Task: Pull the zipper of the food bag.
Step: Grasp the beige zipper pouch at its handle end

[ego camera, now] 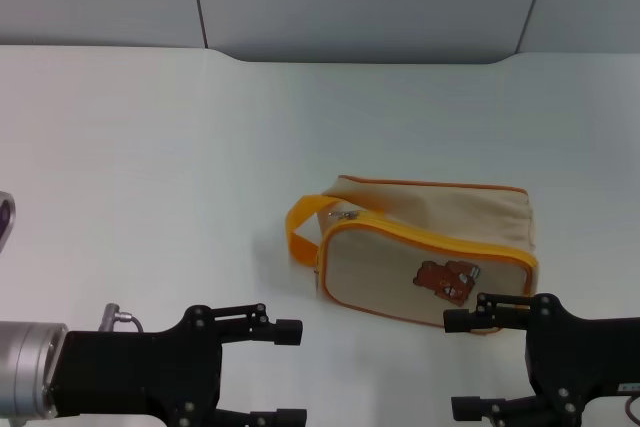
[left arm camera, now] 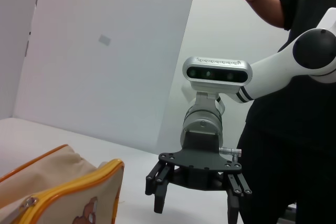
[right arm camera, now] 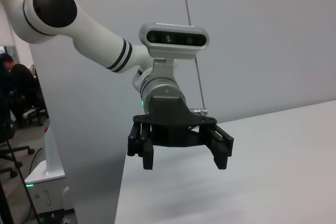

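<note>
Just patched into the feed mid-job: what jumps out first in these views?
The beige food bag with orange piping lies on the white table, right of centre, bear patch facing the robot. Its silver zipper sits at the bag's left end beside the orange handle. Both end effectors hover open near the front edge, left end effector and right end effector, neither touching the bag.

text: none legible | labels: none | numbers: none
</note>
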